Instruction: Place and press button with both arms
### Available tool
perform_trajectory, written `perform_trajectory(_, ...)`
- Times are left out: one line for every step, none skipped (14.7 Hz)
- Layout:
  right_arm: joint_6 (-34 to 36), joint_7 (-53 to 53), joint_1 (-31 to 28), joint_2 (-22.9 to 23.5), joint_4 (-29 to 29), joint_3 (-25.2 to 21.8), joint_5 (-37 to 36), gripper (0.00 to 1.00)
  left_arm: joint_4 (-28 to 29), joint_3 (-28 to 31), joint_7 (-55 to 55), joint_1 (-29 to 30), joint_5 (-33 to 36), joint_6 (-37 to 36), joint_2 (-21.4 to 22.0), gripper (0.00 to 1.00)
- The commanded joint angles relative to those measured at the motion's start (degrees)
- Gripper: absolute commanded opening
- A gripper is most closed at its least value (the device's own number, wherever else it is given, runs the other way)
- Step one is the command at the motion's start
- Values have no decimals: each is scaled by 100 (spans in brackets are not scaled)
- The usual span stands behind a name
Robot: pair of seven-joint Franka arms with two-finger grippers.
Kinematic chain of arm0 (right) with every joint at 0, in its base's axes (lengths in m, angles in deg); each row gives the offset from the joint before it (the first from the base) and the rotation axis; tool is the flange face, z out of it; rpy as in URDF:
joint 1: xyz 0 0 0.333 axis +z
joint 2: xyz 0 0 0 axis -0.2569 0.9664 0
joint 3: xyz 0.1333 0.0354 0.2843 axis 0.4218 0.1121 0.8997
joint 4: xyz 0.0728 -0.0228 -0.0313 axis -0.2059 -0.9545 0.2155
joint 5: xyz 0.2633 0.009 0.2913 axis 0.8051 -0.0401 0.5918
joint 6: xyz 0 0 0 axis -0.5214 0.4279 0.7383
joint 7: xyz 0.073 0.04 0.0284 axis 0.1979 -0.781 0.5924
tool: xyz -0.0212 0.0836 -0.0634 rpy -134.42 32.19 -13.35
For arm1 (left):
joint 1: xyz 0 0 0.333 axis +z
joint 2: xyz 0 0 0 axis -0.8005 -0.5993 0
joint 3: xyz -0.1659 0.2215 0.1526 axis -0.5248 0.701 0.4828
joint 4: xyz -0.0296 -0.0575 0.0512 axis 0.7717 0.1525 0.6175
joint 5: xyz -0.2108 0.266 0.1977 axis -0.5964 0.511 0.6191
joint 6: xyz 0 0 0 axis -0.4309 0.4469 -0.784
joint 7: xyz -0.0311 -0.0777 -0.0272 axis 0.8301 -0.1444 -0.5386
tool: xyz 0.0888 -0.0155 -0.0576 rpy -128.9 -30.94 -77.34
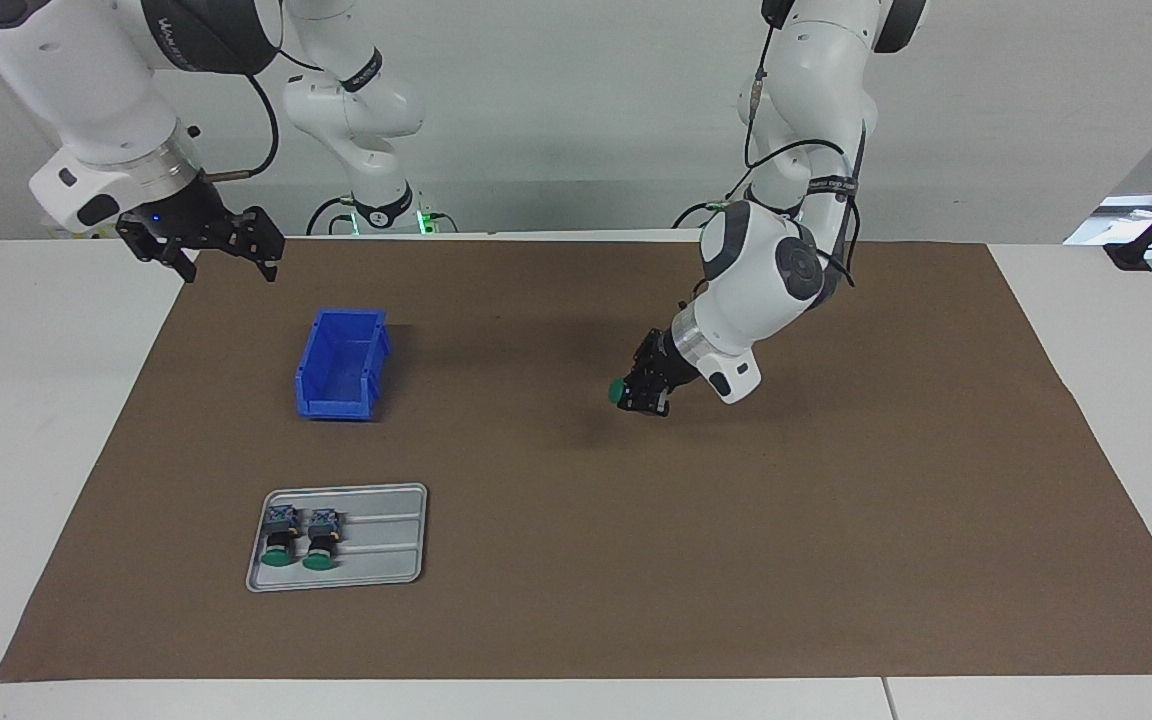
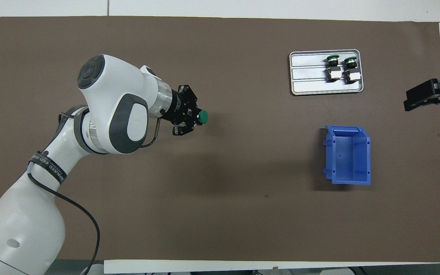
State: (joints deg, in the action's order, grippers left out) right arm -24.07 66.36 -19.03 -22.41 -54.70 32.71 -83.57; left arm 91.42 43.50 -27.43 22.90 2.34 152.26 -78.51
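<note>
My left gripper (image 1: 642,392) (image 2: 191,119) hangs tilted over the middle of the brown mat, shut on a button (image 1: 617,390) (image 2: 203,116). The button's green cap points toward the right arm's end of the table, and its body is hidden between the fingers. Two more buttons (image 1: 281,538) (image 2: 332,67) lie side by side on a grey tray (image 1: 388,560) (image 2: 307,78), green caps pointing away from the robots. My right gripper (image 1: 228,262) (image 2: 429,92) waits open in the air over the mat's edge at the right arm's end, holding nothing.
A blue open bin (image 1: 336,408) (image 2: 348,179) stands on the mat between the tray and the robots. The brown mat (image 1: 836,520) covers most of the white table.
</note>
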Motion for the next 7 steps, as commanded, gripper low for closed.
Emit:
perform_trajectory(-87, 99, -78, -136, -178, 57, -3, 99, 492, -6, 460, 66, -709, 405, 305, 0)
perform_trajectory(-87, 99, -87, -136, -178, 57, -3, 99, 536, -6, 539, 66, -912, 580, 305, 0)
perform_trajectory(-87, 99, -78, -136, -178, 57, -3, 99, 624, -15, 575, 57, -1001, 756, 323, 0)
perform_trajectory(-87, 99, -78, -136, -178, 57, -3, 99, 781, -15, 584, 57, -1123, 940, 384, 0)
perform_trajectory(-87, 99, -87, -136, -178, 57, -3, 99, 852, -15, 584, 57, -1412, 1073, 402, 0)
perform_trajectory(-87, 99, -78, -136, -178, 57, -3, 99, 862, -15, 593, 57, -1580, 1083, 419, 0)
perform_trajectory(-87, 99, -78, -136, -178, 57, -3, 99, 862, -6, 697, 40, -1582, 1118, 420, 0)
